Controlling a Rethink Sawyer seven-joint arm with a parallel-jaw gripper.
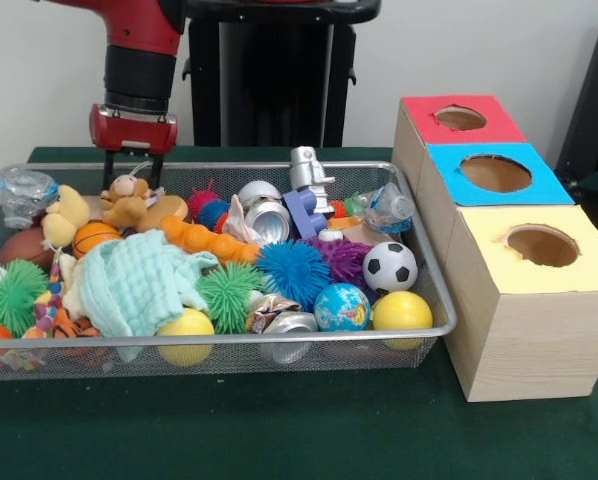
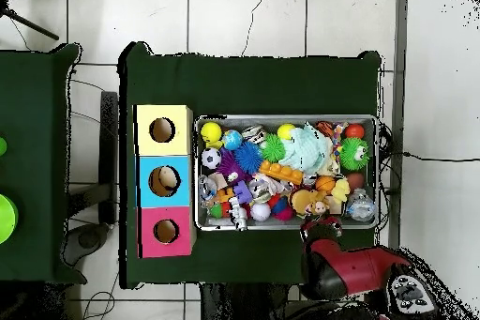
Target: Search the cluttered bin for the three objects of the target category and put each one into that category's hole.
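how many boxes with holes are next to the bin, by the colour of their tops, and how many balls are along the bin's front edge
Red-topped box: 1
Blue-topped box: 1
Yellow-topped box: 1
Smooth yellow balls at the front rim of the bin: 2
Globe ball: 1
Soccer ball: 1
Orange-red ball: 1
Total: 3 boxes, 5 balls

Silver mesh bin (image 1: 434, 300) held a black-and-white soccer ball (image 1: 390, 266), blue spiky ball (image 1: 292, 272), green spiky ball (image 1: 229, 294), yellow ball (image 1: 402, 311), and pale mint cloth (image 1: 134, 285). Boxes were topped red (image 1: 459, 119), blue (image 1: 494, 174), yellow (image 1: 544, 252).
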